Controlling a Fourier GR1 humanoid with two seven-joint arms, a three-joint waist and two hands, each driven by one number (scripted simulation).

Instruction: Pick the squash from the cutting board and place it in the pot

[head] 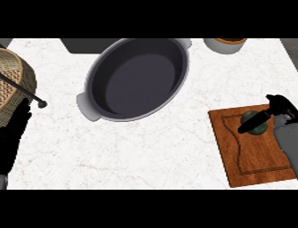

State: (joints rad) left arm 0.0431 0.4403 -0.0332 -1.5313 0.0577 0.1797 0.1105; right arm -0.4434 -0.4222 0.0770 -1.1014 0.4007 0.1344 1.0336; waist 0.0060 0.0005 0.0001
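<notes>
The right hand (pixel 269 115) is curling its fingers onto the squash (pixel 255 123) — the pot (pixel 98 71) is lying far-left of it, empty.

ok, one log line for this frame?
phase: grasping | right hand: curled on squash, still on cutting board | pot: holds nothing | left hand: resting open at left edge

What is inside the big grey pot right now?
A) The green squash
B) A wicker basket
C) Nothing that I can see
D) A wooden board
C: the pot shows only its bare dark inside, while the squash lies on the cutting board under the right hand.
</notes>
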